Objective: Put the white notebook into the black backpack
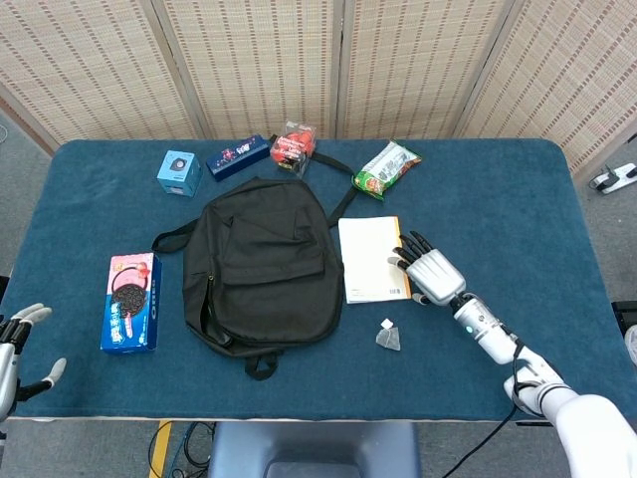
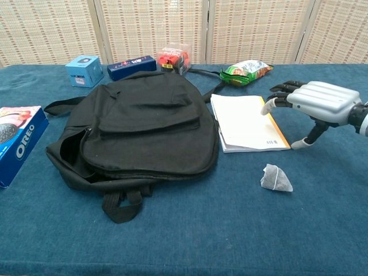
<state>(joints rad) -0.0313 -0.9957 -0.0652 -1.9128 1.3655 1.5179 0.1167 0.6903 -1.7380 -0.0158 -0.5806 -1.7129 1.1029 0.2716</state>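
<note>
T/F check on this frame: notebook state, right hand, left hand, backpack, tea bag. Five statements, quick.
1. The white notebook lies flat on the table to the right of the black backpack. True.
2. The right hand has lifted the notebook off the table. False: the hand is at the notebook's right edge with its fingers spread, and the notebook lies flat.
3. The left hand holds the Oreo box. False: it is at the near left table edge, apart from the box, holding nothing.
4. The notebook is inside the backpack. False: it is outside, beside it.
5. A small tea bag lies nearer the camera than the notebook. True.
</note>
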